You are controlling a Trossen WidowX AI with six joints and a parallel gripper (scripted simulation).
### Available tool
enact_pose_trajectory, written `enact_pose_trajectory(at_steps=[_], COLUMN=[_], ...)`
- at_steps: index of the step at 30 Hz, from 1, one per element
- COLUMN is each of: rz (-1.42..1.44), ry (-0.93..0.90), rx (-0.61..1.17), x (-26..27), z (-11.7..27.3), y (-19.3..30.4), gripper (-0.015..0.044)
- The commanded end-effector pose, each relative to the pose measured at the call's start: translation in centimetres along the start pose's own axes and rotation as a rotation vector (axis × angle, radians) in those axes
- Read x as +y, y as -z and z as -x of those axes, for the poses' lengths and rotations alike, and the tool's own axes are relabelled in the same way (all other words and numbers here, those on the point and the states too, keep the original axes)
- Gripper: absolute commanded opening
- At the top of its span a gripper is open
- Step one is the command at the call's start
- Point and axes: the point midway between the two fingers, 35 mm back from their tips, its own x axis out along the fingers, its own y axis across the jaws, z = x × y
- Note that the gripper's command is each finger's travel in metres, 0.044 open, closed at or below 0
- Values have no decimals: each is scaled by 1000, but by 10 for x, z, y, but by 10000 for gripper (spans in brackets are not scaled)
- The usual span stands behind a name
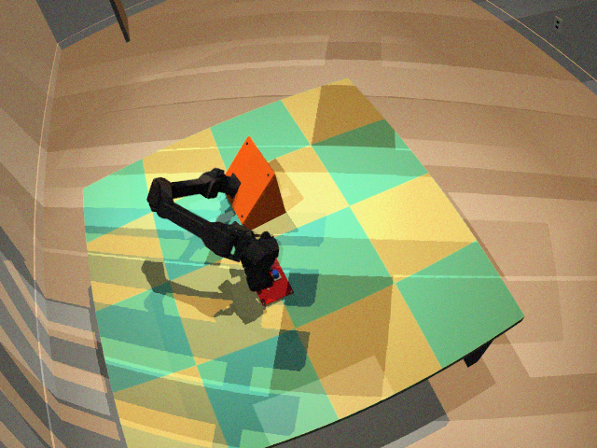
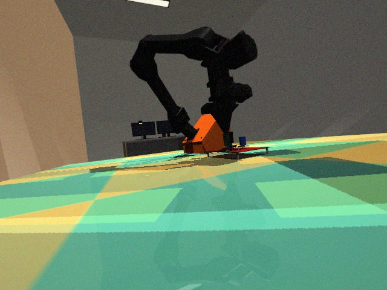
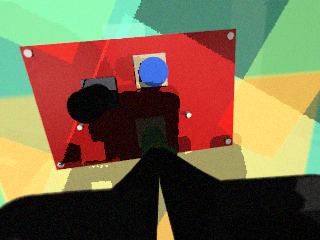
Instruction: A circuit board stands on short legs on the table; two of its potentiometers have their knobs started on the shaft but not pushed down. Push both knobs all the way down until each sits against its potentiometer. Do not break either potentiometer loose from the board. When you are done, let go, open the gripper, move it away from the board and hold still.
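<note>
Green knob: on the red board (image 1: 282,293) (image 2: 250,150) (image 3: 207,75), the green knob (image 2: 228,137) (image 3: 151,136) lies right at the fingertips, partly hidden by them; contact I cannot tell.
Claw: the gripper (image 1: 259,281) (image 2: 226,129) (image 3: 157,154) is closed with nothing between its fingers, pointing down (a blunt pusher, in effect).
Push line: probably straight down the green knob's shaft, if that knob is one of the two; a sideways load could loosen its potentiometer.
Blue knob: the blue knob (image 1: 275,273) (image 2: 242,141) (image 3: 153,71) lies beyond the green one in the wrist view, well clear of the fingers.
Black knob: the black knob (image 3: 88,103) lies up and left there, its top offset from its dark square.
Board's long axis: roughly side to side in the wrist view.
Orange block: the orange block (image 1: 253,175) (image 2: 214,137) stands near the board, seemingly outside the downward path.
</note>
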Motion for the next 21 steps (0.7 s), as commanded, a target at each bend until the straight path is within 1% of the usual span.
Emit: enact_pose_trajectory(at_steps=[1, 15, 21], rz=[-20, -20, -13], ry=[-20, -20, -20], rx=[7, 6, 9], x=[-1, -1, -1], z=[-4, 17, 13], y=[1, 1, 1], gripper=[0, 0, 157])
